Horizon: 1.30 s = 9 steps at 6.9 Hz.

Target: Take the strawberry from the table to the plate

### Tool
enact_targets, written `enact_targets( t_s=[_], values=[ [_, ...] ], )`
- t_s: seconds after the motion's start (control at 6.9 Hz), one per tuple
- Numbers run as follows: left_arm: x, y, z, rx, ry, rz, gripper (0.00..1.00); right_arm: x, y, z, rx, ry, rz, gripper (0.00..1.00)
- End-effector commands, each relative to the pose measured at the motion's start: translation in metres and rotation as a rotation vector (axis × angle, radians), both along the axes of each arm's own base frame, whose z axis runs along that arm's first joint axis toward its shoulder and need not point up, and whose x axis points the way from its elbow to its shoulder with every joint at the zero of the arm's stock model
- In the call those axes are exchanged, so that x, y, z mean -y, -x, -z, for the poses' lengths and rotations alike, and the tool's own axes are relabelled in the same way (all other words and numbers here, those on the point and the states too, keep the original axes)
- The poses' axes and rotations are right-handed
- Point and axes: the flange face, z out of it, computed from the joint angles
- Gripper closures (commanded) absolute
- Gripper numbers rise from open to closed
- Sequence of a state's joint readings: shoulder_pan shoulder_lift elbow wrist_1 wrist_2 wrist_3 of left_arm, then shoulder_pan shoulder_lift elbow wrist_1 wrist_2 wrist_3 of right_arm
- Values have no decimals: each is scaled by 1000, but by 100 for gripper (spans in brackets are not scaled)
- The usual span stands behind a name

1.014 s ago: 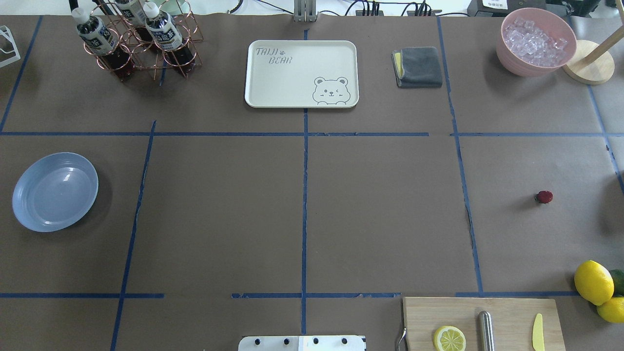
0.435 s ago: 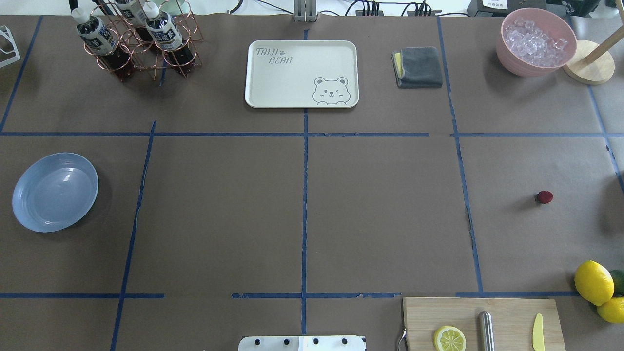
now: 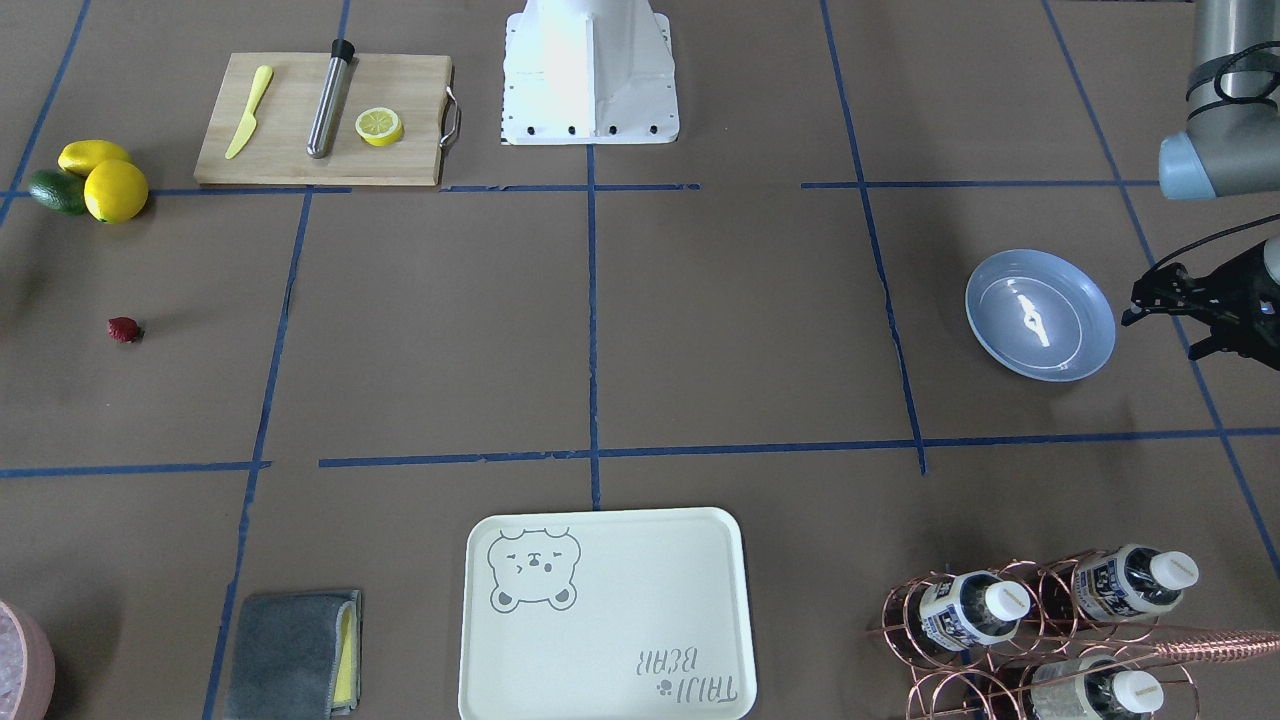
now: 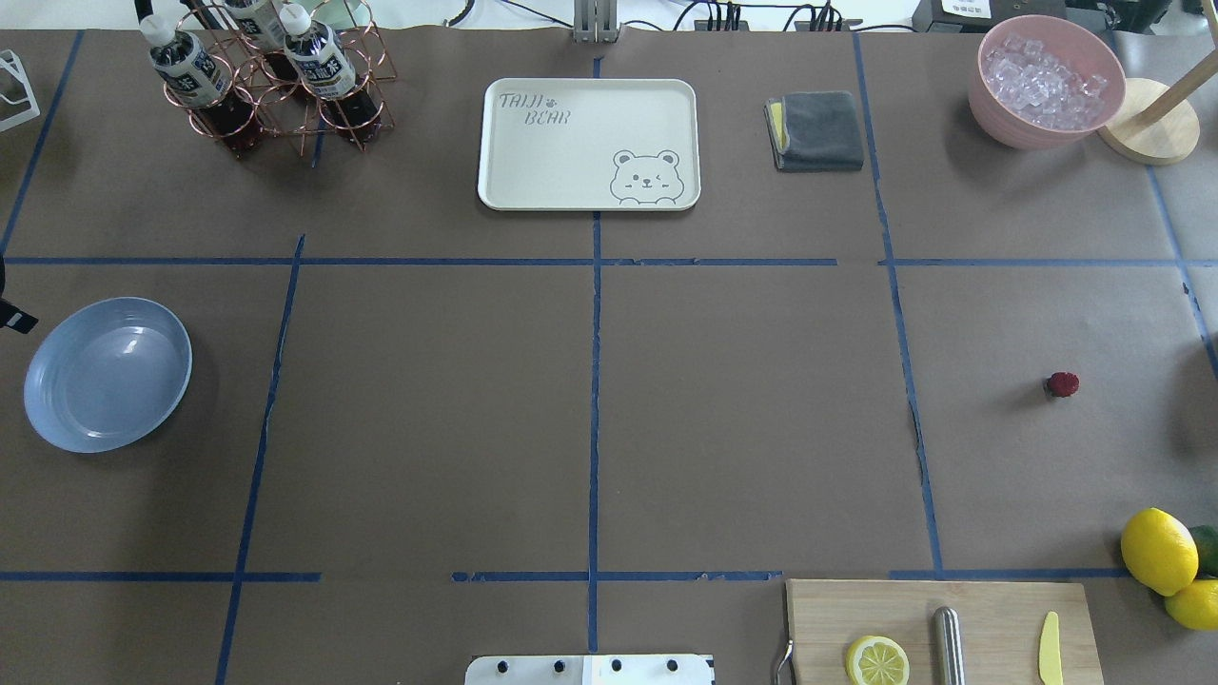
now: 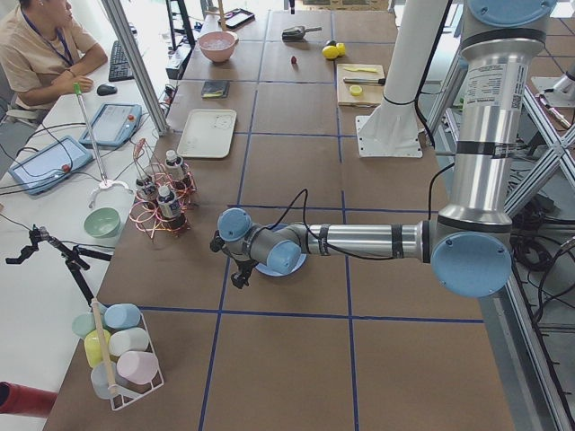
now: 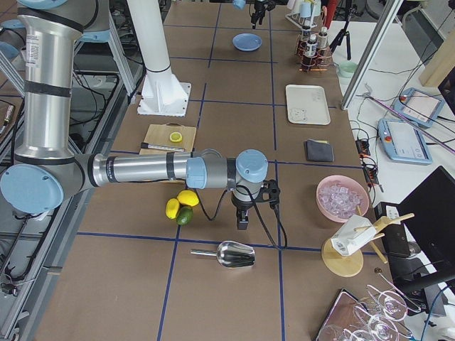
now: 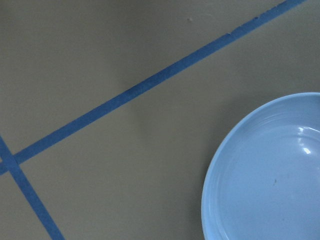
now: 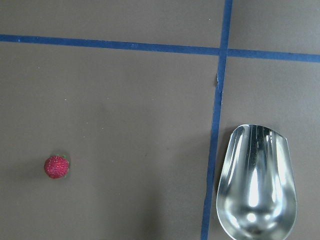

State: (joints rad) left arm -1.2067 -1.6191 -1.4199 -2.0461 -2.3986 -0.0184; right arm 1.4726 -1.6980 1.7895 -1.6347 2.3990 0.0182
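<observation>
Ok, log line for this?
strawberry: on table | plate: empty | left claw: beside plate, open | right claw: clear of strawberry, open

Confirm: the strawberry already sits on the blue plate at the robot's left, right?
Not right. The strawberry lies on the bare table at the robot's right; the blue plate at the robot's left holds nothing. The overhead exterior view shows it.

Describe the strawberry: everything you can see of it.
The strawberry is a small, dark-red berry with bumpy skin and a hint of green cap at one end. It lies on the brown table, on the robot's right side, farther out than the lemons and apart from them. Only the table touches it.
</observation>
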Motion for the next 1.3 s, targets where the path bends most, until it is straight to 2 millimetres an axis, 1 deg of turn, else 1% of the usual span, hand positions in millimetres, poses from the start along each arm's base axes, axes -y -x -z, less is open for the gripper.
enact_targets(
  t_s=[0.0, 0.29, 0.58, 0.72, 1.01, 1.16],
  values=[
    [-4, -15, -1, 1, 73, 42, 0, 0, 0, 0, 3, 3, -1, 0],
    [-10, -34, -3, 6, 82, 13, 0, 1, 0, 2, 4, -3, -1, 0],
    [-14, -47, -4, 10, 87, -12, 0, 1, 0, 3, 4, -5, -1, 0],
    [-16, -52, -4, 10, 87, -22, 3, 1, 0, 3, 4, -6, 0, 0],
    [-18, -53, -14, 20, 103, -26, 11, 1, 0, 4, 4, -7, 0, 0],
    [-18, -54, -17, 24, 106, -27, 11, 1, 0, 3, 4, -6, 0, 0]
  ],
)
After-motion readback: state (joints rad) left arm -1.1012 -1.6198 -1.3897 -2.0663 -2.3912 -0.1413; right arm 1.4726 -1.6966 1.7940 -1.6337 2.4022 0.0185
